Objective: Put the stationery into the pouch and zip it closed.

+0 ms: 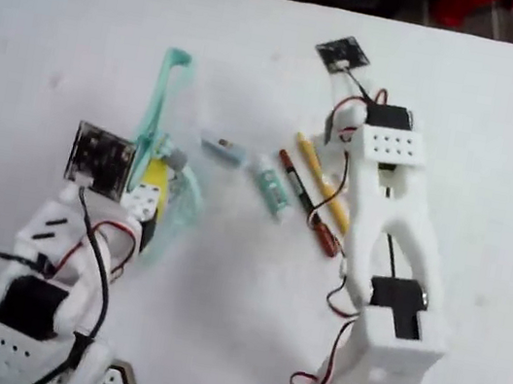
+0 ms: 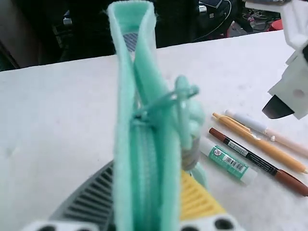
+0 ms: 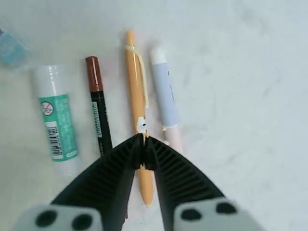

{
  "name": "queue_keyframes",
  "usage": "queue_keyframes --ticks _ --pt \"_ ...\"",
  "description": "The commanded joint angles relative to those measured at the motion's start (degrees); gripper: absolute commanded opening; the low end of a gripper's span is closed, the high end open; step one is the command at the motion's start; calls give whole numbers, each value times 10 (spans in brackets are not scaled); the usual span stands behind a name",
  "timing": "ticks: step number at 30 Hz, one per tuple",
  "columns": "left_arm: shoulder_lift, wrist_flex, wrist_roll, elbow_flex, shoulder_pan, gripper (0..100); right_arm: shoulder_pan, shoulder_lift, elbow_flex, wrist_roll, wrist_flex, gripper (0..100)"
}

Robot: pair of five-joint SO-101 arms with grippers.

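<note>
Jaws of the right tool (image 3: 143, 142) stand drawn together at their tips, empty, above the orange pen (image 3: 134, 86), which lies level with its neighbours on the counter (image 1: 215, 323): the brown marker (image 3: 98, 110) and glue stick (image 3: 57, 120) to its left, the pale pen (image 3: 166, 96) just beside it on the right. Farther left, the left tool (image 2: 144, 207) is clamped on the near end of the teal pouch (image 2: 139, 120), holding it up on edge, well apart from the pens. The pen is not pinched yet; once it is, I judge it could swivel or slip out on the way over. It could also catch on the pouch rim if the mouth is narrow, and I cannot tell how far the mouth gapes. The right wrist view shows the empty jaws over the pen. The high view shows the gap between pens and pouch and a small blue item (image 1: 222, 149). The left wrist view shows the zip cord (image 2: 168, 98).
</note>
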Motion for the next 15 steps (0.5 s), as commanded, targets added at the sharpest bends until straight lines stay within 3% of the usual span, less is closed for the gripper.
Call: queue_keyframes --ticks 1,4,15 --pt "86 -9 -1 -58 35 23 18 26 -40 -2 -11 99" --pt "123 -9 -5 -63 75 22 28 72 -69 -1 -11 164" --pt "21 18 -7 -23 87 23 22 184 -145 31 -12 166"
